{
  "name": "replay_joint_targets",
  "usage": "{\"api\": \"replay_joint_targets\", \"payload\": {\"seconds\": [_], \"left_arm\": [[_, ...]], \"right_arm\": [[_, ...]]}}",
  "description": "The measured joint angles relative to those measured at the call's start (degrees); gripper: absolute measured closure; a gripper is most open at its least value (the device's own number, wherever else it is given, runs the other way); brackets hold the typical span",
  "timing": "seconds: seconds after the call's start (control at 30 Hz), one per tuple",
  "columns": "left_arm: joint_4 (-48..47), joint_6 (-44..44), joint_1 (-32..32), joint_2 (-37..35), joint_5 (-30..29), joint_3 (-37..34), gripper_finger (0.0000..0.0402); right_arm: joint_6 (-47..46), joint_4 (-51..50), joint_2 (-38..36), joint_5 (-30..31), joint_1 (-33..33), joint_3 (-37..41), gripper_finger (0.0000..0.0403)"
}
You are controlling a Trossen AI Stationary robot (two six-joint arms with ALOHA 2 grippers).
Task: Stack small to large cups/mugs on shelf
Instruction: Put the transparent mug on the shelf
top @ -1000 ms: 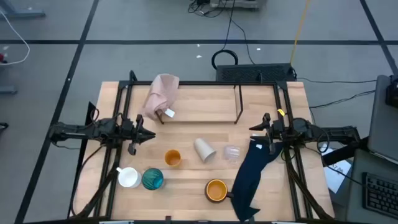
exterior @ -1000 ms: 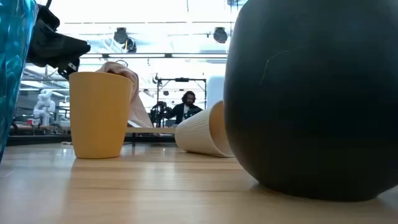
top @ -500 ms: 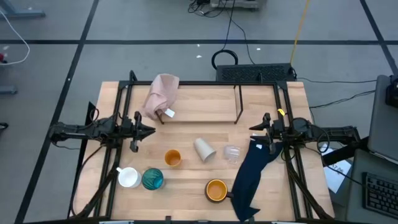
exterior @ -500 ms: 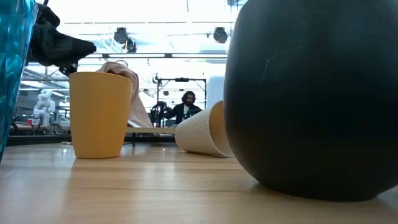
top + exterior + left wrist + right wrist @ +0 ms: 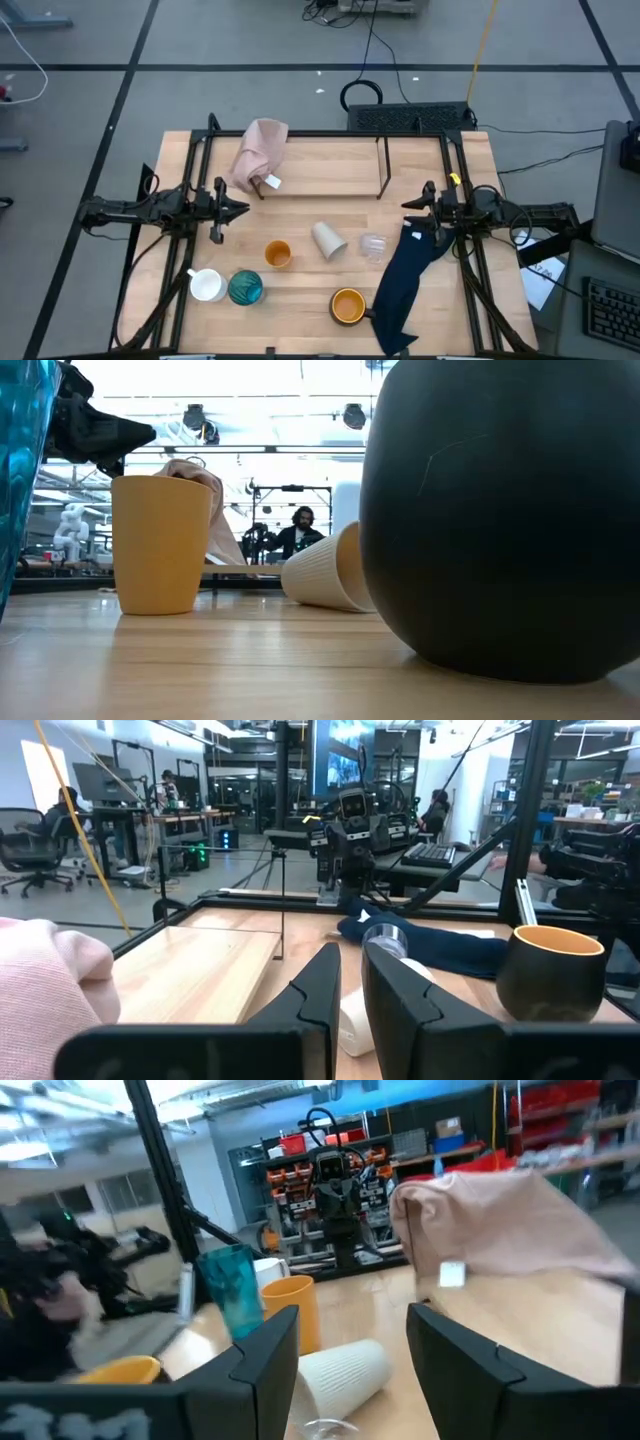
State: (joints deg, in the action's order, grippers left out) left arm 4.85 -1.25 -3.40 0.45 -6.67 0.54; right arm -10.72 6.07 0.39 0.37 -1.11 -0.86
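Wooden table (image 5: 300, 190), left gripper (image 5: 243, 209) level – narrow gap, right gripper (image 5: 408, 206) level – half-spread, empty.

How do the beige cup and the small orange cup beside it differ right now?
The beige cup lies tipped on its side, while the small orange cup stands upright. The beige cup has ribbed walls; the small orange cup's are smooth. Both rest on the table in front of the shelf, held by neither gripper.

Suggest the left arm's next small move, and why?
Probably advance the left pincer, empty with a narrow gap, toward the small orange cup: it stands upright nearby, no cup is on the shelf yet, and the right pincer waits open.
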Motion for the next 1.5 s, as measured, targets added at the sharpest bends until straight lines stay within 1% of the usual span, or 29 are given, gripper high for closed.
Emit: {"api": "replay_joint_targets", "payload": {"seconds": [0.07, 0.13, 0.2, 0.27, 0.33, 0.37, 0.4, 0.47, 0.53, 0.7, 0.87, 1.17, 1.33, 1.5], "left_arm": [[0.0, -0.2, 0.0, 0.0, -1.1, 0.0, 0.0355], [0.1, -0.3, 0.0, 0.0, -2.3, 0.0, 0.0357], [0.1, 0.1, 0.0, 0.0, -2.8, 0.0, 0.0369], [0.2, 1.3, 0.0, 0.0, -2.8, 0.0, 0.0391], [0.3, 2.2, 0.0, 0.0, -2.7, 0.0, 0.0396], [0.5, 2.3, 0.0, 0.0, -2.7, 0.0, 0.0396], [0.9, 2.3, 0.0, 0.0, -2.8, 0.0, 0.0396], [1.8, 1.4, 0.0, 0.0, -2.8, 0.0, 0.0398], [2.3, 1.1, 0.0, 0.0, -2.2, 0.0, 0.0399], [2.8, 1.1, 0.0, 0.0, -2.2, 0.0, 0.0389], [3.2, 1.1, 0.0, 0.0, -2.2, 0.0, 0.0372], [3.7, 1.1, 0.0, 0.0, -2.4, 0.1, 0.0369], [3.6, 1.0, 0.0, 0.0, -2.4, 0.1, 0.0369], [3.7, 1.0, 0.0, 0.0, -2.4, 0.1, 0.0369]], "right_arm": [[4.5, 0.1, 0.0, 2.0, 0.0, 0.0, 0.0227], [5.7, 0.0, 0.0, 4.4, 0.0, 0.0, 0.0233], [6.5, -0.3, 0.0, 6.0, 0.0, 0.0, 0.0253], [7.0, -0.6, 0.0, 6.1, 0.0, 0.0, 0.0295], [7.6, -1.0, 0.2, 6.1, 0.0, 0.0, 0.0361], [8.8, -1.3, 0.3, 6.2, 0.0, 0.0, 0.0381], [9.6, -1.3, 0.3, 6.9, 0.0, 0.0, 0.0388], [9.6, -1.0, 0.3, 10.1, 0.0, 0.0, 0.0384], [9.5, 0.1, 0.3, 11.6, 0.0, 0.0, 0.0378], [9.5, 3.3, 0.3, 11.6, 0.0, 0.0, 0.0374], [10.9, 3.6, 0.3, 11.6, 0.0, 0.0, 0.0374], [10.9, 3.6, 0.3, 11.6, 0.0, 0.0, 0.0374], [5.4, 3.6, 0.3, 11.6, 0.0, 0.0, 0.0374], [5.5, 1.5, 0.3, 11.6, 0.0, 0.0, 0.0369]]}}
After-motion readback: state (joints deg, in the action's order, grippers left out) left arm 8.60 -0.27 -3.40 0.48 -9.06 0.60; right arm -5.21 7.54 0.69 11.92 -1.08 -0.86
